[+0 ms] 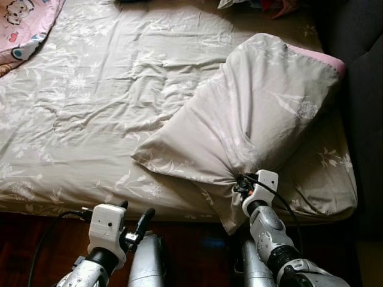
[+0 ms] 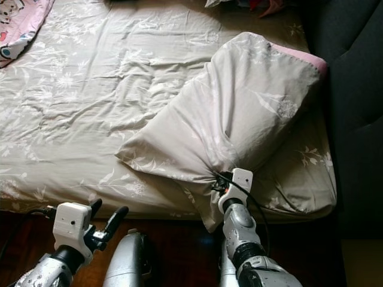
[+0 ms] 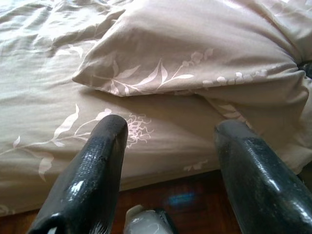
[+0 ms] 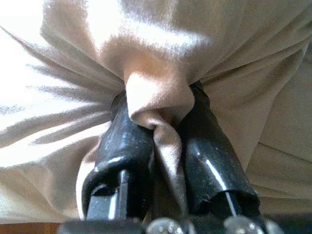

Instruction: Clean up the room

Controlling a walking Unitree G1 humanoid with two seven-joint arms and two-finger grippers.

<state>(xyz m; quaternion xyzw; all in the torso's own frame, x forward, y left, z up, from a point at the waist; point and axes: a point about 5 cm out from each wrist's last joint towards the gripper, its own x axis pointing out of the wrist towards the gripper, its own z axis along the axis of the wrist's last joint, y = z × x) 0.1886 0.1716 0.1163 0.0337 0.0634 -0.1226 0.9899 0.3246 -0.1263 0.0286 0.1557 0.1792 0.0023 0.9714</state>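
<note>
Diagonally, pillow (image 1: 251, 113) spans bed (image 1: 90, 119); right gripper (image 4: 158, 122) pinches near corner; left gripper (image 3: 168, 146) spread.

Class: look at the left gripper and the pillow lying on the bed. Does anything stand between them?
Nothing visible does. The left gripper hangs open at the bed's near edge, with bare sheet up to the pillow, which the right gripper pinches.

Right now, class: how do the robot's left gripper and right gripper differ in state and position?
The left gripper is open and holds nothing; the right gripper is shut on a bunch of the pillow cover. The left hangs off the bed edge; the right reaches onto it. Both have two black fingers.
</note>
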